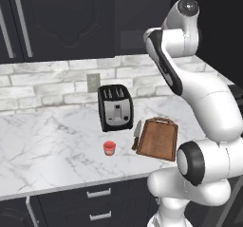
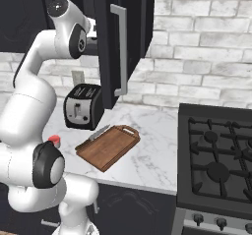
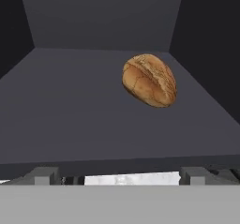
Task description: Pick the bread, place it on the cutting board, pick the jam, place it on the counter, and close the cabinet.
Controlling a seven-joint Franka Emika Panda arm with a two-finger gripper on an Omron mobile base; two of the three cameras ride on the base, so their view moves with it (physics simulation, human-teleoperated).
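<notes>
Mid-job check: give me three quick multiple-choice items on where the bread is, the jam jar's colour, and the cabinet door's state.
1. Where is the bread?
A. on the cutting board
B. on a dark shelf inside the cabinet
C. on the stove

2. What colour is the jam jar?
A. red
B. green
C. blue

3. The cabinet door is:
A. shut
B. open
C. removed

Answers: 1 B, the hand view shows it on the dark shelf; 2 A, red jar on the counter; 3 B, the door swings outward in the right base view.

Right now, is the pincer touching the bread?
Apart. The hand view shows the bread lying farther back on the dark shelf, bare shelf between it and the pincer tips.
</notes>
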